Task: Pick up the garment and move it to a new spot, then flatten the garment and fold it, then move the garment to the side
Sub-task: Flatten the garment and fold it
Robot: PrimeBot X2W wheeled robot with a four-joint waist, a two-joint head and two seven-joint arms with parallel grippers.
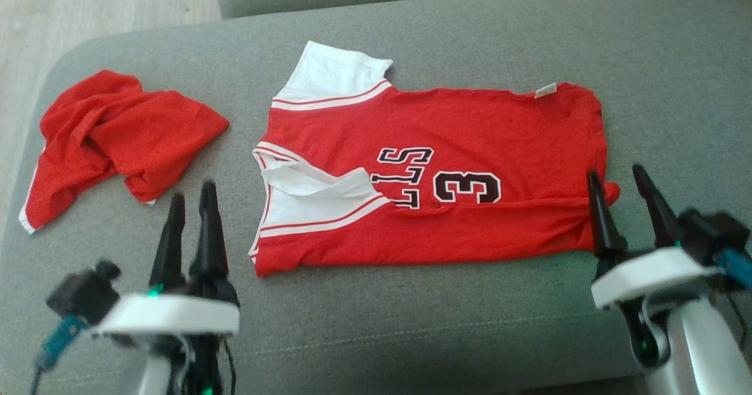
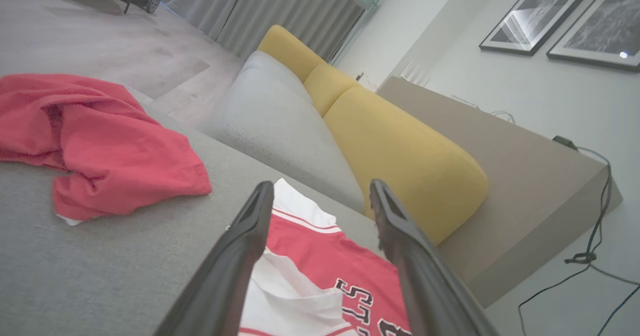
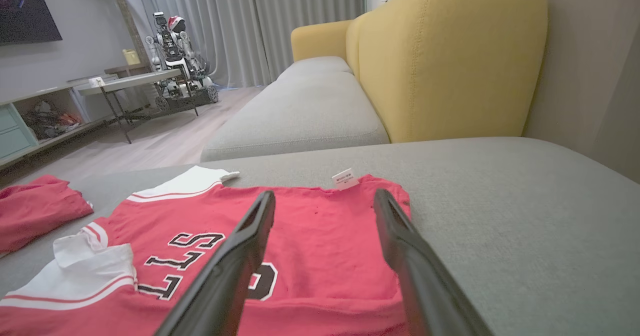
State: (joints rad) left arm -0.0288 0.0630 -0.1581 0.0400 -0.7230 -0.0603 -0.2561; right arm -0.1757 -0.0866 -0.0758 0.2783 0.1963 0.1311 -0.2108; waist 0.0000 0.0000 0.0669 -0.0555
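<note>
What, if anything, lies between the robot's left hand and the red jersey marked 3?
Nothing visible does. Only bare grey cushion separates the open left hand from the sleeve end of the jersey to its right. The crumpled red garment lies ahead of the hand and to the left, outside that path.

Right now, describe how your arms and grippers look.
The left gripper and right gripper each have two long, dark, tapering fingers on a white collar with green lights. Beside each collar sits a black camera with a blue plug. Forearms are pale.
</note>
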